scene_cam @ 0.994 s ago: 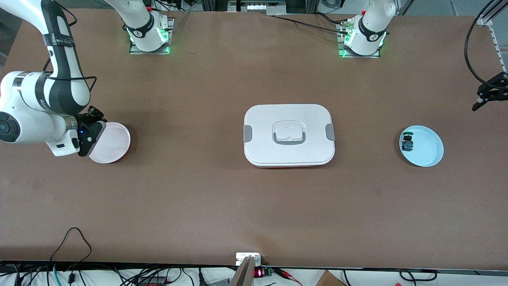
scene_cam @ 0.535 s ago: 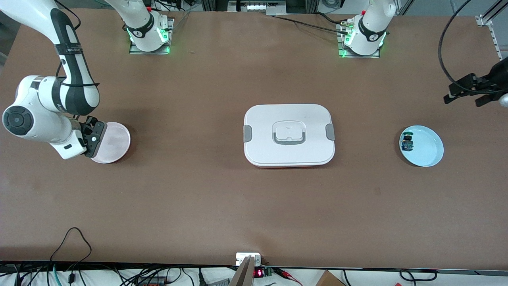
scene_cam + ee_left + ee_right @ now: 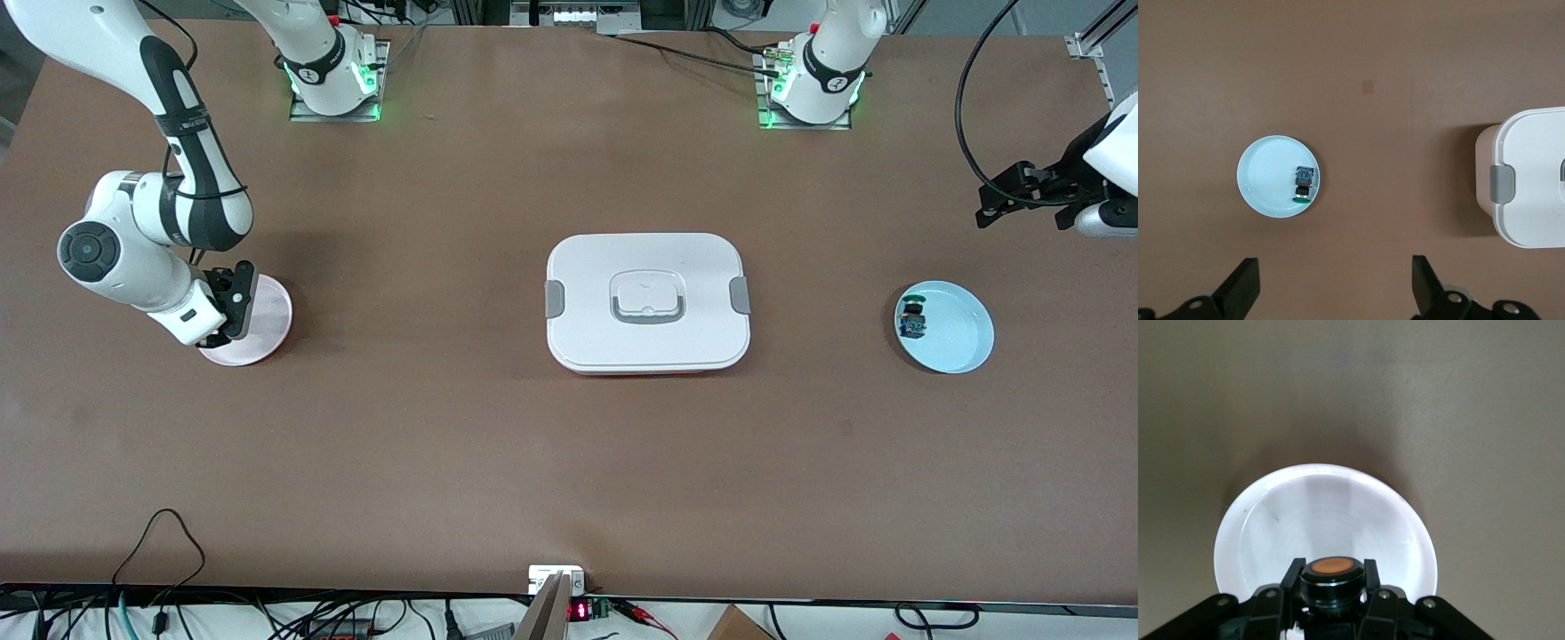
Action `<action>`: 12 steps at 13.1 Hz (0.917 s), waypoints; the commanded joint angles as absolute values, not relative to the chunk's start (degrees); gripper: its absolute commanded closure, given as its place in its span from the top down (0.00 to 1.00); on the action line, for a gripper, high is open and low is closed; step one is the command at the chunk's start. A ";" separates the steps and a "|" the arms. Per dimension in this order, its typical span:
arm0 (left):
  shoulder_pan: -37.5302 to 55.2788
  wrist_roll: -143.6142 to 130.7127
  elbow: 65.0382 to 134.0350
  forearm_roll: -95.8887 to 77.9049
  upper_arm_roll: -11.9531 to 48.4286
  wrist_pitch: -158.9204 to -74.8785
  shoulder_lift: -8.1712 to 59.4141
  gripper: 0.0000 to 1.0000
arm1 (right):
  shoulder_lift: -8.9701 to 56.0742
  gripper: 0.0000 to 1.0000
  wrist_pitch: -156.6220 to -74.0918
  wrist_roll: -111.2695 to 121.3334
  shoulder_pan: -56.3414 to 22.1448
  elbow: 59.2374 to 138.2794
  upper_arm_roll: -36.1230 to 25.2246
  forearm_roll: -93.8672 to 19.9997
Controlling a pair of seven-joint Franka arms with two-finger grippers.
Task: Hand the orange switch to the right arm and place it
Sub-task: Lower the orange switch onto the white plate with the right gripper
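Orange switch [image 3: 1333,566] pinched cap-up between the closed fingers of the right gripper [image 3: 233,307], pale pink plate [image 3: 267,322] directly beneath it, white lidded box [image 3: 647,302] toward mid-table, left gripper [image 3: 1022,191] fingers spread wide and empty (hanging high), blue plate [image 3: 1265,177] with green-capped switch [image 3: 1303,183] below.

A robotics lab is indicated — two arm bases [image 3: 336,76] are bolted to a brown table [image 3: 569,444], with loose cables [image 3: 160,569] and aluminium framing [image 3: 1098,53] seen at its edges.
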State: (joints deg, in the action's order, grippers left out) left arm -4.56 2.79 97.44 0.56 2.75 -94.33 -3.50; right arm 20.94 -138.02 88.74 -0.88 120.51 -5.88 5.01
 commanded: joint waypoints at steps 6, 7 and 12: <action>-5.19 1.85 89.83 1.32 2.20 -93.34 -0.18 1.00 | 21.62 0.15 -146.07 90.87 1.67 127.09 -4.92 5.98; -5.19 1.41 89.65 1.41 2.20 -93.17 -0.26 1.00 | 21.88 0.16 -146.51 91.31 1.67 127.09 -4.92 5.89; -5.01 0.70 88.51 1.32 2.73 -93.16 -0.26 1.00 | 23.29 0.16 -149.06 92.37 2.37 127.53 -4.83 5.89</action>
State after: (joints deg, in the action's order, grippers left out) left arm -5.13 1.50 90.76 0.56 2.42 -94.34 -1.28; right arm 23.23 -146.93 90.97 0.96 126.53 -5.88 5.02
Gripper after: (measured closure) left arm 0.000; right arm 0.608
